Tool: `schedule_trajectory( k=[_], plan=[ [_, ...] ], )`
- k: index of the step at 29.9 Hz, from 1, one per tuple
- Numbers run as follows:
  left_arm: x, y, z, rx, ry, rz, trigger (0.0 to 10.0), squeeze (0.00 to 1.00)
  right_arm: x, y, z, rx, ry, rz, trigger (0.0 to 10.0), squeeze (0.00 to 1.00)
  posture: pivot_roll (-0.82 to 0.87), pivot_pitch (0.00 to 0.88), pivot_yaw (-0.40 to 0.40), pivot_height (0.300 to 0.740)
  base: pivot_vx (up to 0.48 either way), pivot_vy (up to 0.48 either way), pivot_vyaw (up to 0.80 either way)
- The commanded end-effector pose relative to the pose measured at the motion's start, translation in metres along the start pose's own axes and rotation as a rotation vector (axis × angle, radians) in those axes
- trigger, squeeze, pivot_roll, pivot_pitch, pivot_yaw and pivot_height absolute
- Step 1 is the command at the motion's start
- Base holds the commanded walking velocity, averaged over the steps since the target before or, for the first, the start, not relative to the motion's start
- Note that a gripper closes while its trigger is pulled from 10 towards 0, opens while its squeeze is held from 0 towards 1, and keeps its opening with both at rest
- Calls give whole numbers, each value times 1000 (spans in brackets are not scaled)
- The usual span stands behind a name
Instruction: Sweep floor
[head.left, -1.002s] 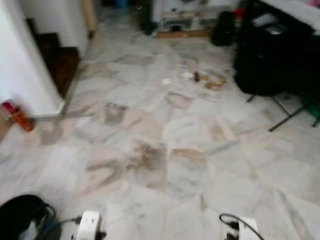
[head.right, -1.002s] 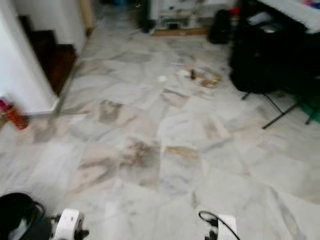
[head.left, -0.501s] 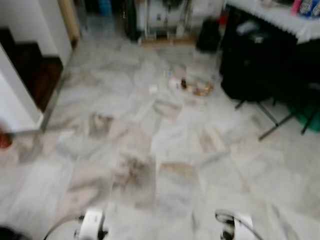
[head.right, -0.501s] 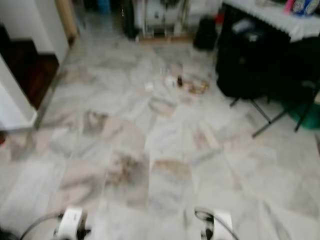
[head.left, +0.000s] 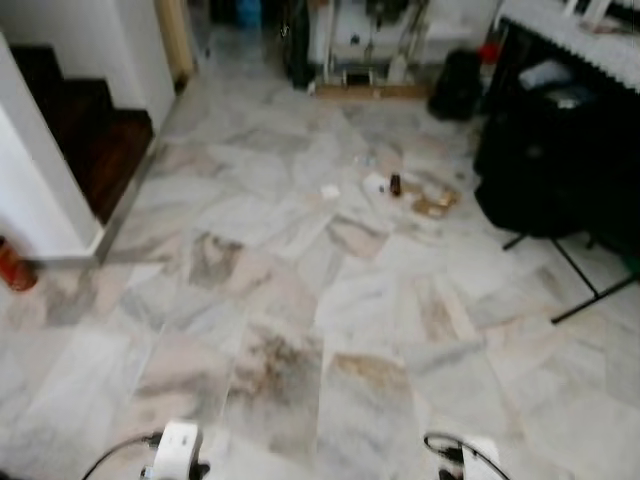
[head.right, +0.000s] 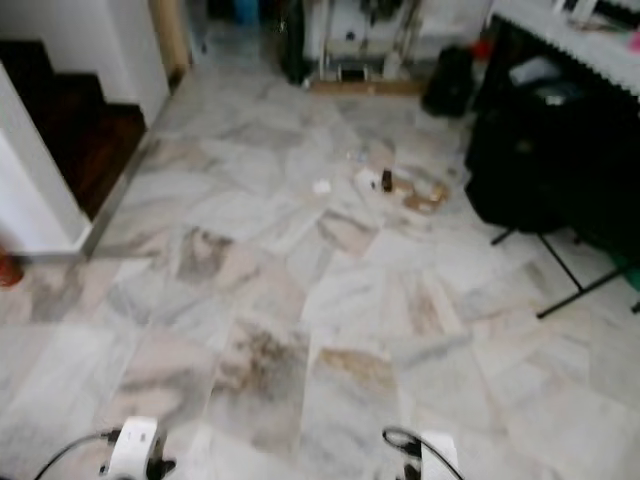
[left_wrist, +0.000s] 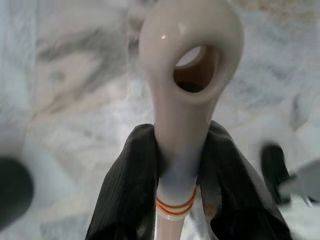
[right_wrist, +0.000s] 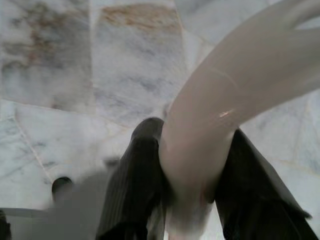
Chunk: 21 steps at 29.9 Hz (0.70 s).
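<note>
A small heap of litter (head.left: 415, 195) lies on the marble floor (head.left: 300, 300) a few tiles ahead: a white scrap (head.left: 330, 191), a small dark bottle (head.left: 395, 184) and brown bits (head.left: 433, 203). In the left wrist view my left gripper (left_wrist: 182, 165) is shut on a white handle (left_wrist: 187, 75) whose rounded end has a hanging hole. In the right wrist view my right gripper (right_wrist: 192, 170) is shut on a thick curved white handle (right_wrist: 235, 95). Both wrists sit low at the bottom edge of the eye views, left wrist (head.left: 178, 450) and right wrist (head.left: 470, 458).
A white wall corner (head.left: 35, 200) and dark wooden steps (head.left: 95, 140) stand at the left, with a red object (head.left: 12, 268) at its foot. Black bags (head.left: 545, 160) under a table and thin black stand legs (head.left: 575, 280) crowd the right. Furniture (head.left: 370, 50) lines the far end.
The whole picture has swung with the camera. A black round thing at the lower left has passed out of view. The litter lies where it was; both grippers keep their hold.
</note>
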<state>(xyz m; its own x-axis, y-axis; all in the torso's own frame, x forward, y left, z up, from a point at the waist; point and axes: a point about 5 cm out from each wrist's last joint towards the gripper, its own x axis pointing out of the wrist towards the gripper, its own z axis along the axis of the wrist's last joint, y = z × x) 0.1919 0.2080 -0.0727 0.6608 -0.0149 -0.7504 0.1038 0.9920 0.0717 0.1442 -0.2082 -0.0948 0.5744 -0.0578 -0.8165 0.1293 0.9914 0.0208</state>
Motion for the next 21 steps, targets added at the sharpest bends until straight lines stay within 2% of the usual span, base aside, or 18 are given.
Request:
schedule_trajectory(
  k=[1,21],
  plan=[
    [1,-6,-1,-20,-3,-11,10000,0,0,-7,5,9,-25,-14,10000,0,-64,0,-43,740,401,0,400],
    [0,-5,-3,-16,6,-15,10000,0,0,-6,5,20,-23,-28,10000,0,-77,0,-26,740,399,0,0]
  ],
)
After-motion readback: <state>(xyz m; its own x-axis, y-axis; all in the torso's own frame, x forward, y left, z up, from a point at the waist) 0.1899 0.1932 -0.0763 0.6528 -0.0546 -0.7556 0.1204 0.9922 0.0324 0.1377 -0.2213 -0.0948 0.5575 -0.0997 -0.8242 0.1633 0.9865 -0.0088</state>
